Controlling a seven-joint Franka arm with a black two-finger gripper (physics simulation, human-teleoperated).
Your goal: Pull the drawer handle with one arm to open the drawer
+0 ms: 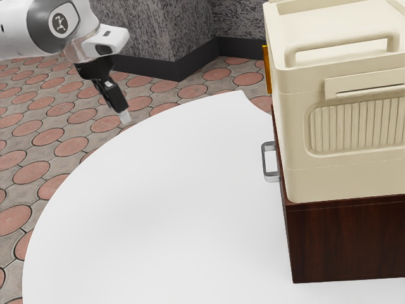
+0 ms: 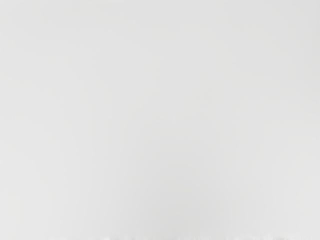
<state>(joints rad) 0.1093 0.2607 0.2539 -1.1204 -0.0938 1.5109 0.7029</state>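
The black gripper (image 1: 124,117) hangs at the upper left of the exterior view, above the far left edge of the round table. Whether its fingers are apart cannot be made out. Well to the exterior view's right of it, a grey metal handle (image 1: 267,162) stands out from the side of a dark brown wooden cabinet (image 1: 345,240). A wide gap separates gripper and handle. The drawer's front is seen almost edge-on, and it looks flush with the cabinet. In the wrist view there is the plain white tabletop (image 2: 160,120).
A large cream-coloured box (image 1: 354,177) with a carrying handle sits on top of the cabinet. An orange-yellow object (image 1: 267,69) sticks out behind the box's left side. The white round table (image 1: 158,209) stretches between arm and cabinet; grey walls (image 1: 152,31) stand behind.
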